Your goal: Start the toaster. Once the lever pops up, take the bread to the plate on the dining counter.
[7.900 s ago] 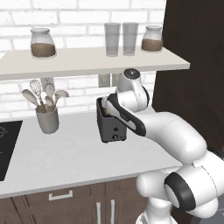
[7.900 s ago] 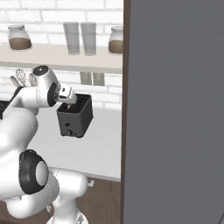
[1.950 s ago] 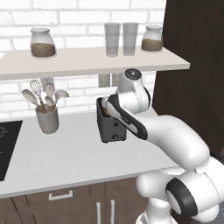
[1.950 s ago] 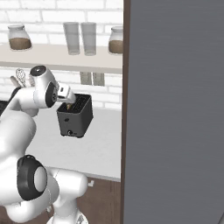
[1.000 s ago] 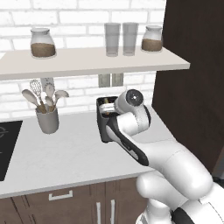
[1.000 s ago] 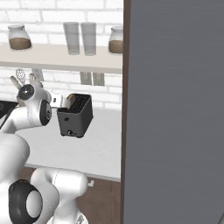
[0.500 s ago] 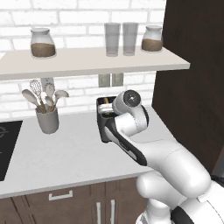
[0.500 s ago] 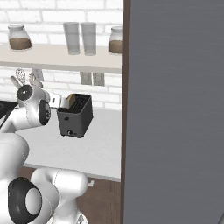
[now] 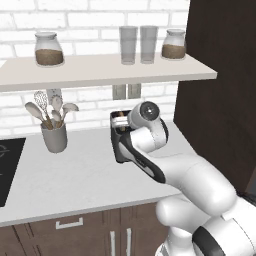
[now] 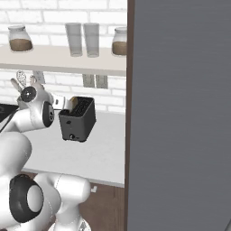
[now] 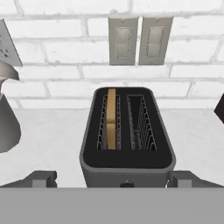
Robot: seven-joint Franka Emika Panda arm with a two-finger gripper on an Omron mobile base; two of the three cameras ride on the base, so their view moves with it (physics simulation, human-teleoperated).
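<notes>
The dark grey toaster [image 11: 127, 164] stands on the white worktop against the brick wall. A tan slice of bread [image 11: 111, 118] stands upright in its left slot, and the right slot is empty. My gripper [image 11: 113, 179] is open, just in front of and slightly above the toaster's front edge. Its fingertips [image 11: 41, 178] are spread wider than the toaster body and hold nothing. In the left base view my wrist covers much of the toaster [image 9: 119, 147]. In the right base view the hand sits just left of the toaster [image 10: 79, 119]. The plate and the dining counter are out of view.
A grey utensil cup [image 9: 54, 137] with spoons and a whisk stands left of the toaster. A shelf [image 9: 100, 70] with jars and glasses hangs overhead. A tall dark cabinet [image 9: 220, 90] walls off the right side. A black cooktop [image 9: 6, 167] lies at far left.
My wrist has dropped from above the toaster's right side and swung round to face its front. Over the last half second it has barely moved. The bread stays in its slot.
</notes>
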